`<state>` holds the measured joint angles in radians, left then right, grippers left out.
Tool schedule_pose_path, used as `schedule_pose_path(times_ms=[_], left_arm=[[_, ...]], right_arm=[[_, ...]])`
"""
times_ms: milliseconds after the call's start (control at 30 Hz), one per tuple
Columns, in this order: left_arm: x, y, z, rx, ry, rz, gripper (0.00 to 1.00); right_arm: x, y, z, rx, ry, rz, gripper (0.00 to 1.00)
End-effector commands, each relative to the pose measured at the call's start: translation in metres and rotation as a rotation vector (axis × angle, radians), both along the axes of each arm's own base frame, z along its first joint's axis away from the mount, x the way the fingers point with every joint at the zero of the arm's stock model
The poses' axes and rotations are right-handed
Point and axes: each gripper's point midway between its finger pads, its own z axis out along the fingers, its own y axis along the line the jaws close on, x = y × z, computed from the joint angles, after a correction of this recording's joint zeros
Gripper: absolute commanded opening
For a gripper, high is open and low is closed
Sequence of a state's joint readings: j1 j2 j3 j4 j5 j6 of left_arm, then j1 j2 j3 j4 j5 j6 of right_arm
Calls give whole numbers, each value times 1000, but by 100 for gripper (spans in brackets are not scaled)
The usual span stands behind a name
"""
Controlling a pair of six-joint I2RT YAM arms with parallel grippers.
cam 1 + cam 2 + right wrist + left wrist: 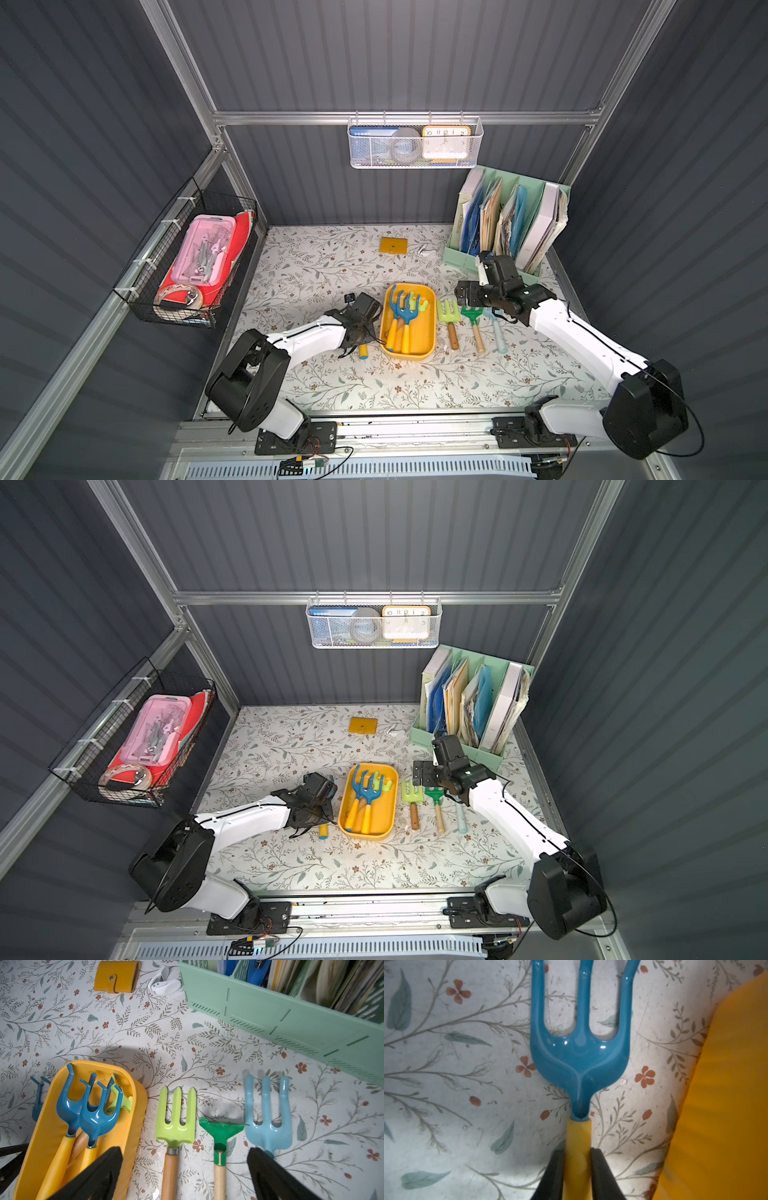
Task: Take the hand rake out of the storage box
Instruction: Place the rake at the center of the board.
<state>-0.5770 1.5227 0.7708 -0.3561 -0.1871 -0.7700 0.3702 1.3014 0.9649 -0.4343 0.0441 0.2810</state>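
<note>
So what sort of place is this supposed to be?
Probably a mock garden shed or storage nook set up for robot practice: ribbed grey walls on a metal frame, toy hand rakes in a yellow storage box, and a black wire basket hung on the side wall.

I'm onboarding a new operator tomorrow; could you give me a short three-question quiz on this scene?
1. True or false: the right gripper is shut on a tool.
2. How many tools lie on the table beside the storage box, on the right gripper's side? A two, B three, C five.
3. What does the left gripper hold, and by which part?
Key: 1 false, it is open. 2 B. 3 The blue hand rake, by its yellow handle.
</note>
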Motion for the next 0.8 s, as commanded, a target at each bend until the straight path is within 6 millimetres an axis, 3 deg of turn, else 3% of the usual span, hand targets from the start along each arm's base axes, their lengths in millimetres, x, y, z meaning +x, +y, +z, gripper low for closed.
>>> schedule_pose_path(times_ms=[0, 533, 767], left_arm=[[3, 3, -7, 44, 13, -31, 23], [19, -11, -8, 46, 28, -167, 21], [21, -8, -5, 70, 43, -191, 23]], right_arm=[[1, 2, 2, 16, 1, -6, 99], [0, 2, 3, 12, -1, -5, 99], [1, 2, 3, 14, -2, -4, 99]])
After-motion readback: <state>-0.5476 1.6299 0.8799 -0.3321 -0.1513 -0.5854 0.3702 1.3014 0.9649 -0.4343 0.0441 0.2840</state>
